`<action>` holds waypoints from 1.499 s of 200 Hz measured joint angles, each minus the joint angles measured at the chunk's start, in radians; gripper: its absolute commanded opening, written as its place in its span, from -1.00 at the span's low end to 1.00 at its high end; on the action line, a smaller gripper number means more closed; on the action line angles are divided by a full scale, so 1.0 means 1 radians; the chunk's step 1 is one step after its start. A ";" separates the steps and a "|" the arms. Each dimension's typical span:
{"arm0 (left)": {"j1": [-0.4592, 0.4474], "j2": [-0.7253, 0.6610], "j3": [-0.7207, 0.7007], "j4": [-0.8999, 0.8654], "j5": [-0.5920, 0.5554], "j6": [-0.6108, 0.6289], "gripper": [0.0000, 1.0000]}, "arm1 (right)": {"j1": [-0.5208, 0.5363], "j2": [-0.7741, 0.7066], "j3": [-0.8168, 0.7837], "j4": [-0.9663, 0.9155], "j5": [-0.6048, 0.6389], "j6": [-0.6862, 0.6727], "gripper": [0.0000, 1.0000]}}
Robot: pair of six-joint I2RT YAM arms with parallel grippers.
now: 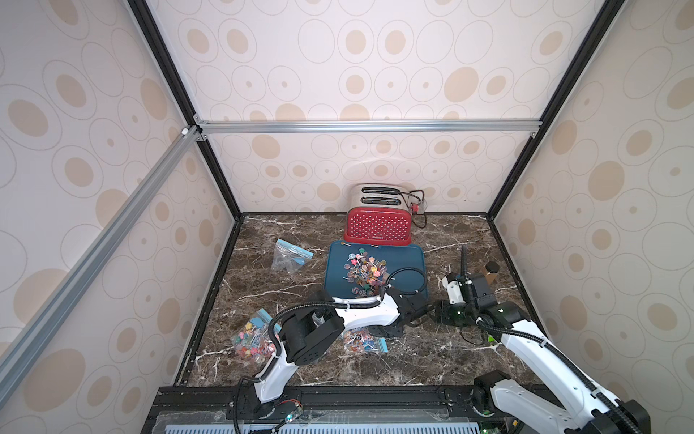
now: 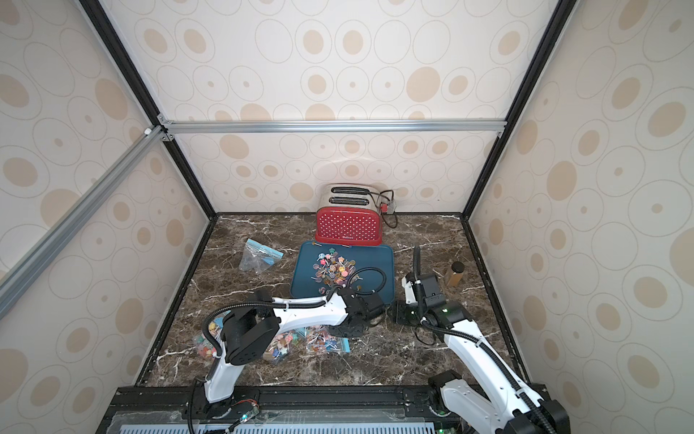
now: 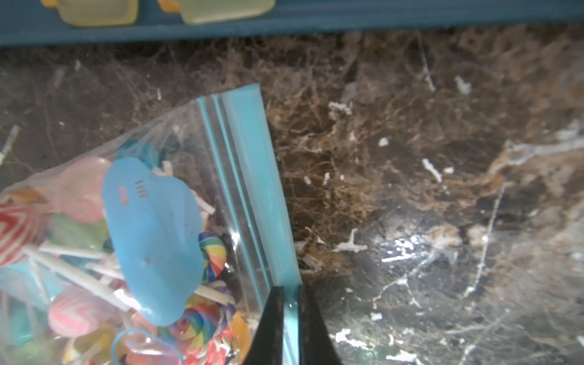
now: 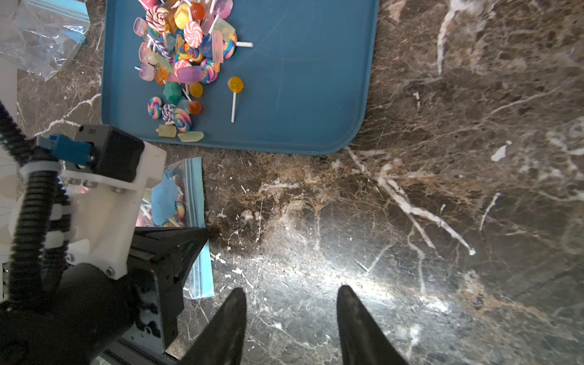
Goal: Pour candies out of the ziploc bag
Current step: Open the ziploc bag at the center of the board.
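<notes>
Four ziploc bags are counted about the one blue tray, where loose candies are heaped: an empty bag left of its far corner, two filled bags left of its near edge, and a fourth bag, clear, blue-zipped, packed with swirled lollipops, on the counter just before that edge. Its zip strip is pinched by the left tool; the right tool is held spread. All three filled bags are partly hidden under the left arm.
</notes>
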State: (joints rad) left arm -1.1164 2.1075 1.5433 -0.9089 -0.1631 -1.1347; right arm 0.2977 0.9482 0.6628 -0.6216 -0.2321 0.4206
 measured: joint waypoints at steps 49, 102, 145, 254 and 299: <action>0.000 0.000 -0.001 -0.024 -0.024 -0.005 -1.00 | -0.005 0.000 0.000 0.000 -0.004 -0.002 -0.03; 0.000 -0.027 -0.029 -0.031 -0.072 -0.004 -1.00 | -0.005 0.000 0.000 0.000 -0.026 -0.005 -0.03; 0.000 -0.092 -0.037 -0.023 -0.069 -0.007 -0.61 | -0.005 0.012 0.000 0.000 -0.049 -0.011 -0.02; 0.009 -0.082 -0.060 0.038 0.005 -0.039 -0.20 | -0.005 0.013 -0.001 0.001 -0.056 -0.019 -0.01; 0.021 -0.069 -0.093 0.067 0.020 -0.055 -0.23 | -0.005 0.013 -0.003 0.001 -0.056 -0.019 -0.01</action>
State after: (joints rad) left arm -1.0954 2.0384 1.4498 -0.8421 -0.1432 -1.1893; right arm 0.2924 0.9611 0.6601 -0.6209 -0.2886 0.4019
